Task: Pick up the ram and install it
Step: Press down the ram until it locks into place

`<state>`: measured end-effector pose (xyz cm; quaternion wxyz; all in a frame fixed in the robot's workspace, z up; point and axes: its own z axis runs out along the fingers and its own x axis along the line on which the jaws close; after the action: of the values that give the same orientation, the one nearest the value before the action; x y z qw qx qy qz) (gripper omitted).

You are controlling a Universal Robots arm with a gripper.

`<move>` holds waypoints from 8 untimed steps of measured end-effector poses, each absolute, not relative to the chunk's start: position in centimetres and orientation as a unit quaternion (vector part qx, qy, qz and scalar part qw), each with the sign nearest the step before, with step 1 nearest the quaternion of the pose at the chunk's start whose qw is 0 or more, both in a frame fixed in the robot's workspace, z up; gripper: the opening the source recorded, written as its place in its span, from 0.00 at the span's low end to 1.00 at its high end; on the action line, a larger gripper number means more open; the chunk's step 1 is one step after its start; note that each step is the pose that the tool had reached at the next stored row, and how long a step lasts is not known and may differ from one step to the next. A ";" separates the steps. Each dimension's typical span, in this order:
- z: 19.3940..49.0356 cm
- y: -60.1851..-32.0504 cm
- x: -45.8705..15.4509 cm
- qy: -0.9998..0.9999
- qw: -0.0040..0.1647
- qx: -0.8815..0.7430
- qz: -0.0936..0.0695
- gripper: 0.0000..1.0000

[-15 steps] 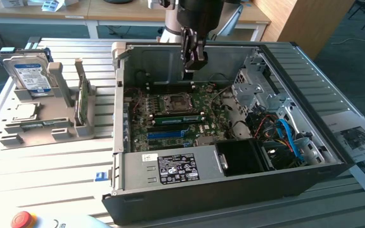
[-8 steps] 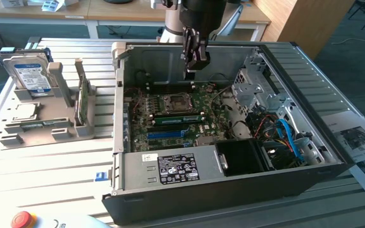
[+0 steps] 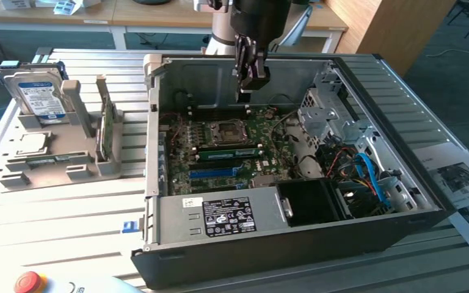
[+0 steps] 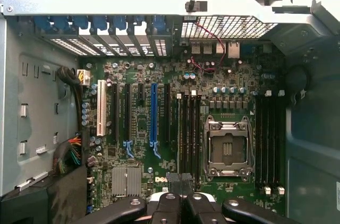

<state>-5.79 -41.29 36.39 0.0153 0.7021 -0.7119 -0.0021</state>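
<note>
The ram [image 3: 103, 125] is a thin green stick standing on edge in a grey holder [image 3: 63, 165] on the exterior view's left, outside the computer case [image 3: 283, 244]. My gripper [image 3: 249, 90] hangs inside the open case, above the motherboard [image 3: 218, 159] and near the rear wall, well away from the ram. Its fingers [image 4: 171, 203] are pressed together with nothing between them, so it is shut and empty. In the wrist view the gripper [image 4: 179, 184] points down at the long black memory slots [image 4: 188, 134] next to the processor socket [image 4: 227, 147].
A silver hard drive [image 3: 41, 97] with a blue label stands in the same holder, and a small square processor chip [image 3: 31, 144] lies in front of it. Cables [image 3: 365, 177] and a drive cage [image 3: 332, 116] crowd the case's right side. Paper sheets [image 3: 463, 183] lie right of the case.
</note>
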 end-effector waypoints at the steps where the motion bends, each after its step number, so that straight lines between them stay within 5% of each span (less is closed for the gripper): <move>1: 36.4 -41.3 -5.8 -0.712 0.015 0.702 -0.002 0.11; 8: 36.4 -41.3 -5.8 -0.718 0.015 0.696 -0.002 0.11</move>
<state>-5.79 -41.29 36.39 0.0153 0.6956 -0.7183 -0.0022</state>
